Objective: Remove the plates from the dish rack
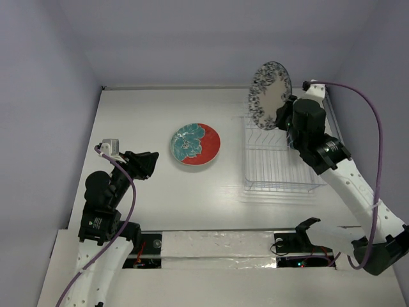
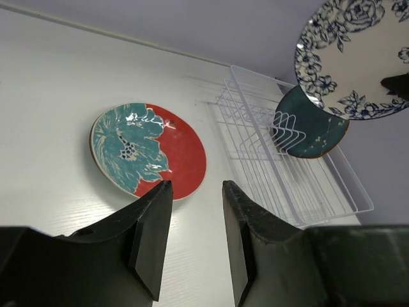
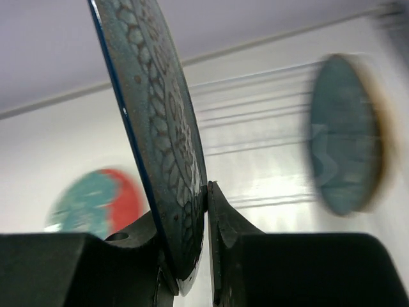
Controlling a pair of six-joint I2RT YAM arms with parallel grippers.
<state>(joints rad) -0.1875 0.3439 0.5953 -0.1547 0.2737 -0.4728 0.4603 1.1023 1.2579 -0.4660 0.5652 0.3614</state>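
Note:
My right gripper (image 1: 285, 114) is shut on the rim of the white plate with blue floral pattern (image 1: 269, 94) and holds it upright in the air above the far end of the dish rack (image 1: 278, 180). The same plate shows edge-on in the right wrist view (image 3: 160, 141) and face-on in the left wrist view (image 2: 354, 54). A dark teal-blue plate (image 2: 313, 128) stands in the rack's far slots (image 3: 345, 134). The red plate with the teal flower (image 1: 195, 144) lies flat on the table (image 2: 147, 148). My left gripper (image 1: 153, 163) is open and empty, left of the red plate.
The white table (image 1: 153, 109) is walled at the back and both sides. The rack sits at the right side, close to the right wall. The arm bases and a taped strip (image 1: 211, 246) lie at the near edge.

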